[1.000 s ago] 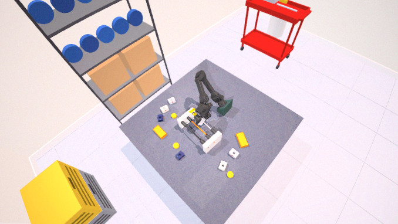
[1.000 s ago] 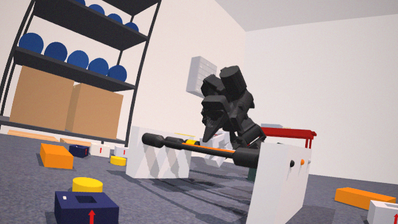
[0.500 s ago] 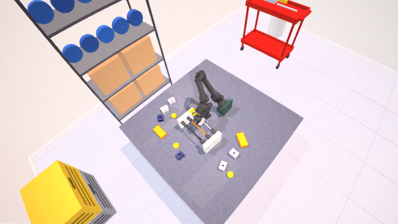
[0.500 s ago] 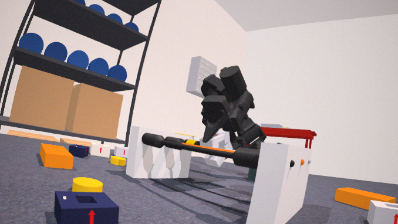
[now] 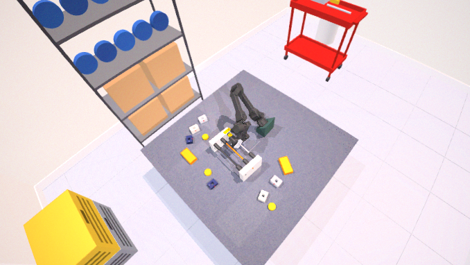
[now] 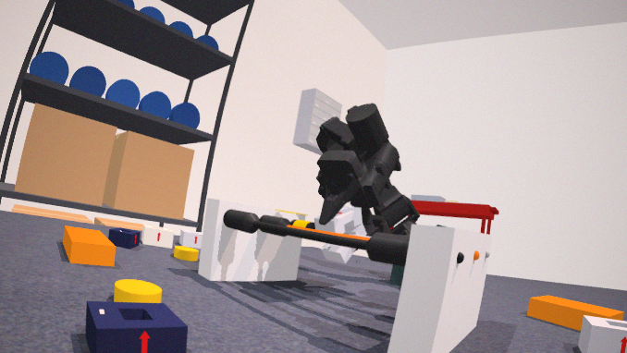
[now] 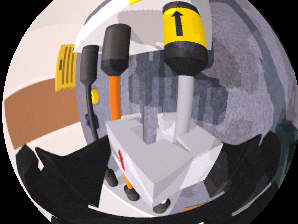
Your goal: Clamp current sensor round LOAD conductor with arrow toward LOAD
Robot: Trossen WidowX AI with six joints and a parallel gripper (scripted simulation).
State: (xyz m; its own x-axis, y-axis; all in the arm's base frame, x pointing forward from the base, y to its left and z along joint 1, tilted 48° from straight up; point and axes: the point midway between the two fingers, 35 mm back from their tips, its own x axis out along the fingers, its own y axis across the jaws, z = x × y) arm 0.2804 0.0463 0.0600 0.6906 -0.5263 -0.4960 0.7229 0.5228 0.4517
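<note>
The white split-core sensor (image 5: 238,143) (image 6: 337,226) (image 7: 156,162) sits around the grey conductor (image 7: 185,100), its two halves angled with a gap still visible between them. A yellow sleeve (image 6: 302,224) (image 7: 194,32) with a black arrow is on that conductor's end; its lettering is not readable. The sensor's red arrow (image 7: 121,159) appears to point toward the sleeve end. My gripper (image 7: 148,137) is shut on the sensor, one dark finger on each side. In the exterior view the fingers partly hide the sensor. Whether it is latched cannot be told.
An orange conductor (image 5: 235,151) (image 7: 115,95) and a black one (image 5: 227,157) run alongside, between white end blocks (image 5: 251,168) (image 6: 421,277). Other closed sensors, including a navy one (image 5: 212,184) (image 6: 134,321), yellow discs (image 5: 272,207) and orange blocks (image 5: 285,165) lie around.
</note>
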